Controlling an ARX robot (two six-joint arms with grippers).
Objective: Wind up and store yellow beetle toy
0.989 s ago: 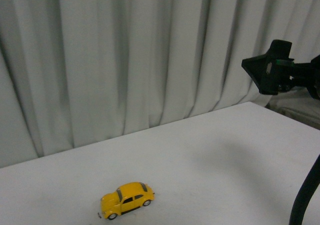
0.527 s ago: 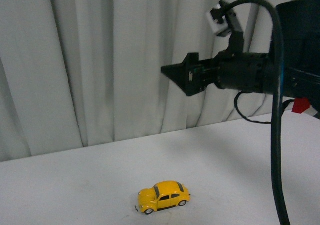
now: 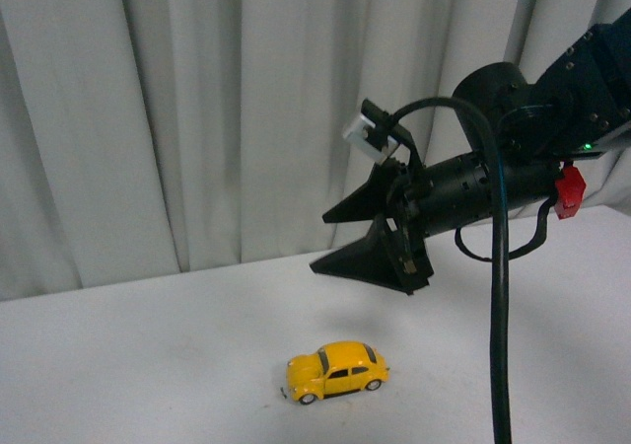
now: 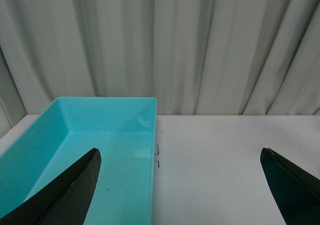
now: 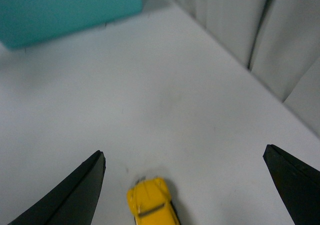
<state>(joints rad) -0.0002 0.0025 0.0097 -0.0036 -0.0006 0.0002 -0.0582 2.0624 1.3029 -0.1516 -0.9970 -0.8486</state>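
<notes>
Dipping lower than half a second ago, the right hand (image 3: 317, 242) now angles down toward the white bench (image 3: 138, 365). The yellow beetle toy (image 3: 336, 371) stands on its wheels below that hand, apart from it, and shows between the fingers in the right wrist view. The hand is spread wide and grips nothing. The left hand (image 4: 180, 152), likewise released and empty, faces a teal tray (image 4: 105, 116).

one yellow beetle toy (image 3: 335, 371), one teal bin (image 4: 110, 117), one white table (image 3: 148, 365)
</notes>
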